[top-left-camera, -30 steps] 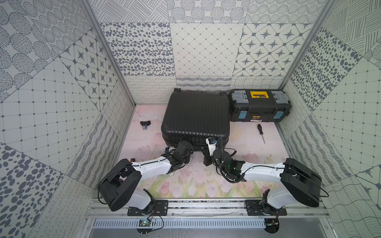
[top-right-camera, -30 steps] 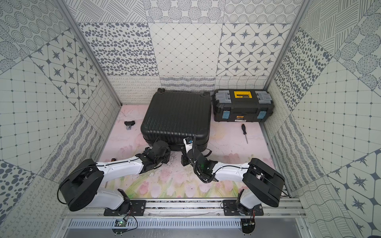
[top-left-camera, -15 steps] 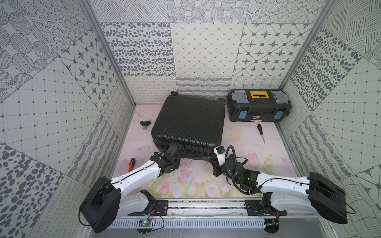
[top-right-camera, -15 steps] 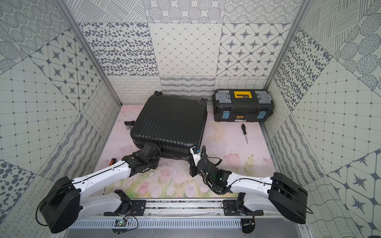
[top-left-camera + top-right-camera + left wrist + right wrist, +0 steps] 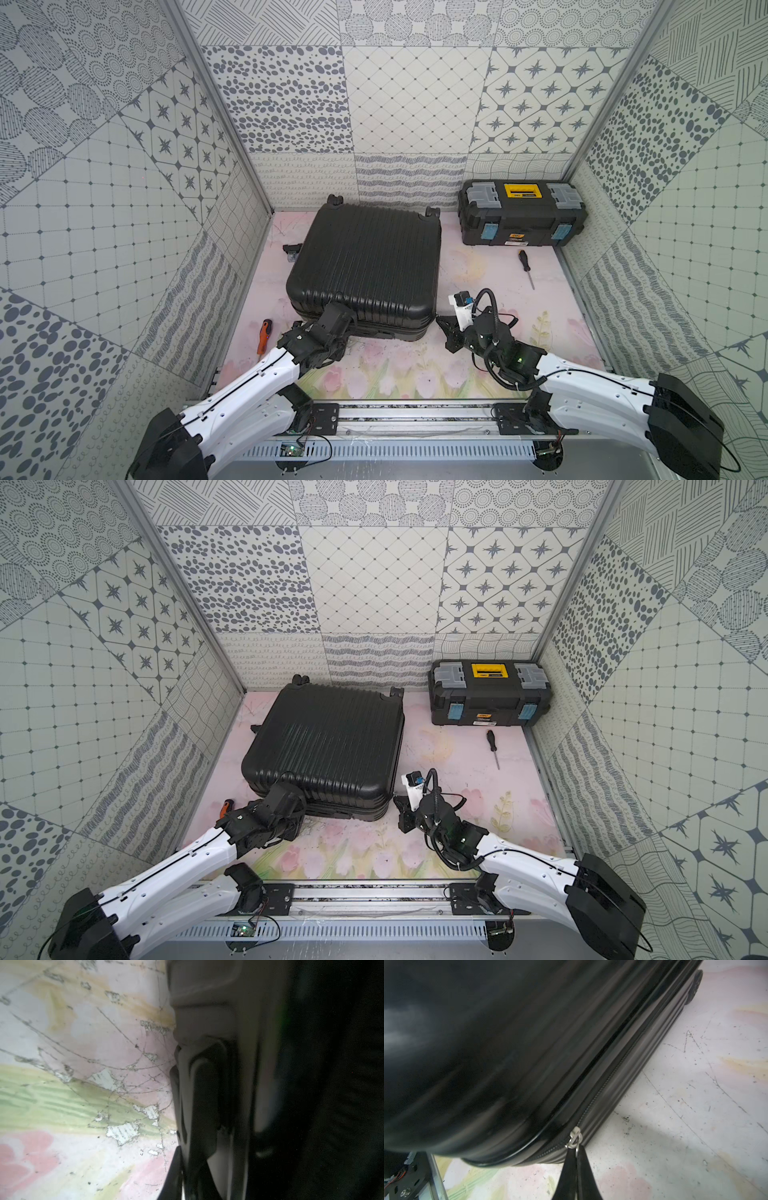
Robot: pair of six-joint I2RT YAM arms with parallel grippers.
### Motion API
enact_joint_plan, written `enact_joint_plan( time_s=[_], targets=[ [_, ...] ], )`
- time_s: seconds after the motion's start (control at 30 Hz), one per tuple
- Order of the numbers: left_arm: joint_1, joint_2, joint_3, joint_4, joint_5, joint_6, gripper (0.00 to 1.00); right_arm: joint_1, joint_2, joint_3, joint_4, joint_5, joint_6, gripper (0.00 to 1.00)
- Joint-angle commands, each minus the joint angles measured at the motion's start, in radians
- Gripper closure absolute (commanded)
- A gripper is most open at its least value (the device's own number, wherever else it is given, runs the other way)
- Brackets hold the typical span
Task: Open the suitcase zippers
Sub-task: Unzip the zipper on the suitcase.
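1. Suitcase (image 5: 365, 266) lies flat, left of centre.
2. My right gripper (image 5: 576, 1155) is pinched tight on the zipper pull (image 5: 574, 1138), at the near right corner.
3. Left gripper (image 5: 340, 328) is closed against the front edge; I can't tell if it holds anything.

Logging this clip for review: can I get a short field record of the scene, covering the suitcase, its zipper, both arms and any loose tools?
suitcase: lying flat, lid down, wheels at the far end
zipper pull: at the near right corner
right gripper: jaws shut on the zipper pull
left gripper: jaws shut, at the front edge, left of its middle; hold unclear
toolbox: closed, back right
loose tools: black screwdriver before the toolbox; orange-handled screwdriver at the near left
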State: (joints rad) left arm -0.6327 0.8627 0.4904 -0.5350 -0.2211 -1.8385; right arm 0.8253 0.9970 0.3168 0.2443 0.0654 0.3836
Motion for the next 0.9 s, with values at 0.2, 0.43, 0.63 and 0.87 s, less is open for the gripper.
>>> enact_joint_plan(
  time_s=[0.2, 0.43, 0.63, 0.87],
  targets=[
    [0.023, -0.145, 0.043, -0.29, -0.027, 0.318, 1.0, -0.288, 0.19, 0.181, 0.004, -0.116, -0.035, 1.0],
    [0.022, -0.309, -0.012, -0.426, 0.043, 0.305, 1.0, -0.412, 0.365, 0.303, 0.088, -0.202, -0.003, 1.0],
    [0.022, -0.38, -0.048, -0.502, 0.055, 0.293, 1.0, -0.495, 0.53, 0.411, 0.122, -0.256, 0.046, 1.0],
    [0.022, -0.449, -0.086, -0.544, 0.075, 0.289, 1.0, -0.568, 0.718, 0.575, 0.172, -0.374, 0.074, 1.0]
  ],
)
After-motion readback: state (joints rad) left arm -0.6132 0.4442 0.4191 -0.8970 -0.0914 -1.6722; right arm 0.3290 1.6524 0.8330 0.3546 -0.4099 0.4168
